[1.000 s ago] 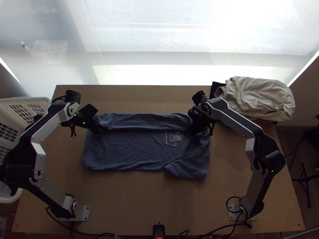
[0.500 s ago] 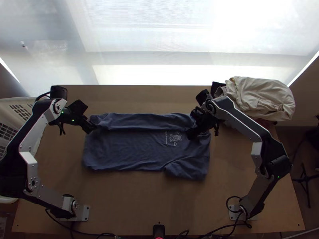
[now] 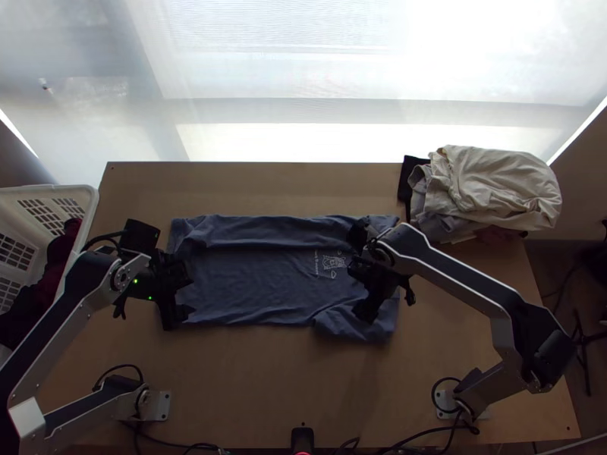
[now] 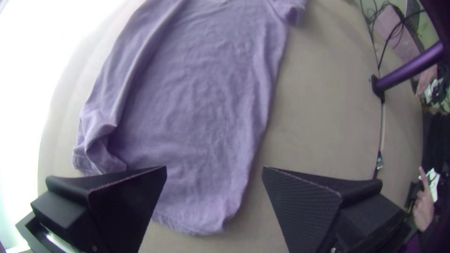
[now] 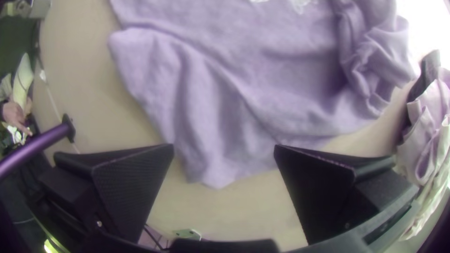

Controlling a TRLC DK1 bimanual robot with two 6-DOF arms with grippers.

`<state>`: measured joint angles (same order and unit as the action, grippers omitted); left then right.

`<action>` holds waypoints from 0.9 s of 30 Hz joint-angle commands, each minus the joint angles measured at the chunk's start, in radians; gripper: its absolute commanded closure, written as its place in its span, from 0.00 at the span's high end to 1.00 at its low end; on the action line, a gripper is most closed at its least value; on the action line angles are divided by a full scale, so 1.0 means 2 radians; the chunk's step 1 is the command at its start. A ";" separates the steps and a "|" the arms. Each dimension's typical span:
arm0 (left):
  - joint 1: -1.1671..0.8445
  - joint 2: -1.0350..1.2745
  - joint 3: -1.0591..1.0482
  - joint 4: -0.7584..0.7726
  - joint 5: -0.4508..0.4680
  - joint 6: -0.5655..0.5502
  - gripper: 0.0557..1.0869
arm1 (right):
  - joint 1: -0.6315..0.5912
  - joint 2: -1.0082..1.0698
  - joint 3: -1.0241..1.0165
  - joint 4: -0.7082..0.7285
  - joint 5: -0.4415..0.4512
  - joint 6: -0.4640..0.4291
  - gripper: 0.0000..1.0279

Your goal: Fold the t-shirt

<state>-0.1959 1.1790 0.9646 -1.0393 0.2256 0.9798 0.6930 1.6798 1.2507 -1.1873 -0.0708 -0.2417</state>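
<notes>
Likely light and limp, the blue fabric t-shirt (image 3: 258, 284) wants pinching at its near-left hem corner (image 4: 211, 219) and near-right sleeve (image 5: 211, 157); the flat-fingered black left gripper (image 4: 214, 167) and right gripper (image 5: 224, 145) have fingers apart.

From high over the near edge of the surface (image 3: 258, 379), I look steeply down. My wrist views sit closer, facing along the shirt (image 3: 258, 280) from opposite ends, one past my left pincer (image 3: 187, 294), the other past my right pincer (image 3: 355, 287). All three share part of the shirt.

There are two arms (image 3: 463, 277), two claws (image 3: 187, 297), one t-shirt (image 3: 258, 280), one basket (image 3: 91, 206) and one clothes pile (image 3: 489, 186).
</notes>
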 commanded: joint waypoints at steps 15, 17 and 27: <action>-0.060 -0.163 -0.229 0.121 -0.093 0.124 0.96 | 0.129 -0.027 -0.108 0.079 0.064 0.036 0.96; -0.036 -0.156 -0.231 0.138 -0.093 0.146 0.96 | 0.129 -0.024 -0.105 0.080 0.071 0.036 0.96; 0.008 -0.127 -0.230 0.184 -0.091 0.175 0.95 | 0.130 -0.025 -0.121 0.099 0.098 0.036 0.94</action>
<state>-0.2157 0.8989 0.5144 -0.7166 0.0429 1.3075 0.9459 1.6276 1.0313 -1.0195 0.0925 -0.1719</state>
